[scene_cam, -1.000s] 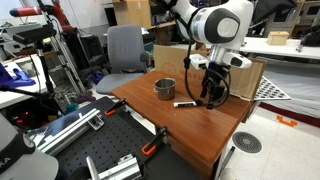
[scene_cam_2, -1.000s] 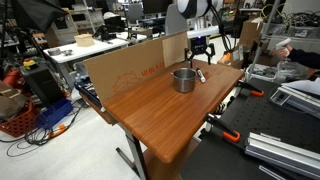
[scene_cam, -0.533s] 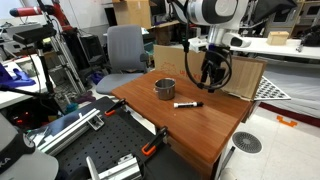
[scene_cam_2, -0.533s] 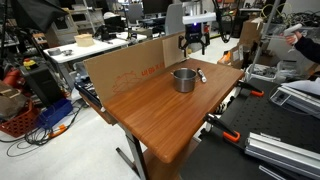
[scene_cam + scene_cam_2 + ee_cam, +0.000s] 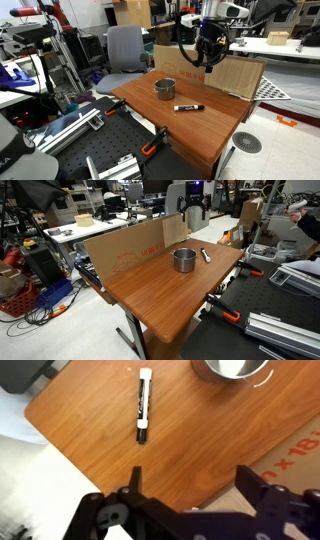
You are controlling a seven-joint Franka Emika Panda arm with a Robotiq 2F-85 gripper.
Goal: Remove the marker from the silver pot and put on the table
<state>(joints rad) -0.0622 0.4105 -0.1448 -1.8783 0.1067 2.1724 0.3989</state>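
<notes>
Silver pot (image 5: 164, 88) upright. The marker (image 5: 187, 106) lies flat on the table (image 5: 215, 128), just beside the pot and apart from it. My gripper (image 5: 210, 55) hangs high, fingers spread, nothing held (placing looks done). Best: withdraw straight up, no sideways sweep over the marker.

On the cardboard panel (image 5: 288, 452) we read red print, "x 18", cut off by the frame. The label on the marker (image 5: 143, 405) is too small for us to read.
</notes>
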